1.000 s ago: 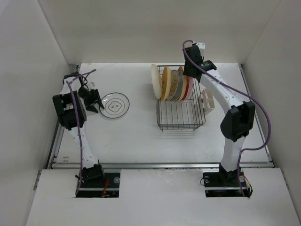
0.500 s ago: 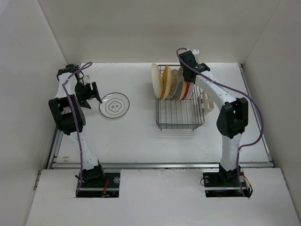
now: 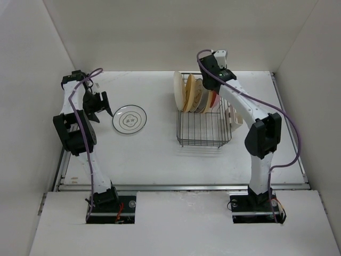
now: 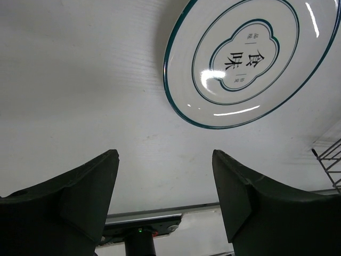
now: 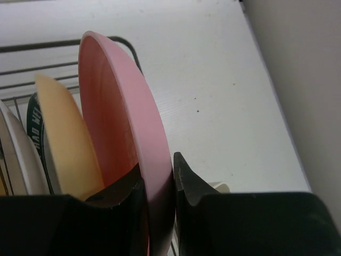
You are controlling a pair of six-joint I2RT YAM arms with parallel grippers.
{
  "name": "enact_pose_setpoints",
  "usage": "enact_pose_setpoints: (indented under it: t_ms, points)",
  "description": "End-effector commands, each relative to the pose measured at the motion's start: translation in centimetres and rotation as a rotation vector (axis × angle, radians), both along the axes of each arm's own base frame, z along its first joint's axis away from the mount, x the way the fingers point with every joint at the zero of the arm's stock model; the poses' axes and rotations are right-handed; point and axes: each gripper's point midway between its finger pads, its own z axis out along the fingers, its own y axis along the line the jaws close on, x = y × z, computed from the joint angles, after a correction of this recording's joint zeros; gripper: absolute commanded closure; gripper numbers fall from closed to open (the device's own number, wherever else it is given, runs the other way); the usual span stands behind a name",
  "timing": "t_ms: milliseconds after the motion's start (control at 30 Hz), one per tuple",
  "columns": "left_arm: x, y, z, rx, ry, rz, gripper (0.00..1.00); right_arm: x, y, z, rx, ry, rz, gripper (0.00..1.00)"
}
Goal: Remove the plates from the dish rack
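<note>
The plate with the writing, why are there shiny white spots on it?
Left wrist view: that is glare, light bouncing off the glossy ringed plate; top view: the plate is too small to show it; right wrist view: the pink plate looks soft, very close.

The ringed plate (image 4: 250, 56) bears the characters 食味 at its centre.

The white worktop (image 3: 154, 144) carries two things directly: a white ringed plate (image 3: 129, 119) lying flat and face up towards its left side, and, well apart to the right, a dark wire dish rack (image 3: 205, 144) standing towards the back.
</note>
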Motion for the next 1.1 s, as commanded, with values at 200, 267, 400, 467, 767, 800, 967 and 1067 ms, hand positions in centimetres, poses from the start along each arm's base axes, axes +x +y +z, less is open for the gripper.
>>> enact_pose_setpoints:
  t_ms: [200, 267, 400, 467, 767, 800, 967, 1067]
  points:
    - [-0.4, 0.6, 3.9, 0.053, -0.063, -0.003, 0.32, -2.9, -5.9, 10.7, -0.178, -0.235, -0.256, 1.0]
    - [-0.5, 0.6, 4.5, 0.056, -0.072, -0.003, 0.32, -3.4, -6.6, 11.7, -0.205, -0.255, -0.293, 1.0]
    - [-0.5, 1.0, 5.2, 0.083, -0.083, 0.001, 0.32, -4.8, -7.5, 14.9, -0.193, -0.318, -0.33, 1.0]
    - [-0.8, 1.3, 5.8, 0.102, -0.085, 0.004, 0.32, -5.2, -5.9, 16.6, -0.14, -0.353, -0.267, 1.0]
    - [-2.1, 3.9, 7.0, 0.127, -0.103, 0.07, 0.32, -7.8, 11.3, 21.2, 0.292, -0.444, 0.53, 1.0]
    - [-2.2, 4.3, 7.0, 0.125, -0.101, 0.091, 0.32, -8.2, 13.4, 20.5, 0.318, -0.426, 0.606, 1.0]
    - [-2.9, 5.9, 7.1, 0.119, -0.1, 0.142, 0.32, -14.2, 25.8, 15.8, 0.533, -0.208, 1.247, 1.0]
    - [-3.3, 6.0, 6.7, 0.105, -0.086, 0.151, 0.32, -16.8, 30.4, 9.9, 0.613, -0.009, 1.435, 1.0]
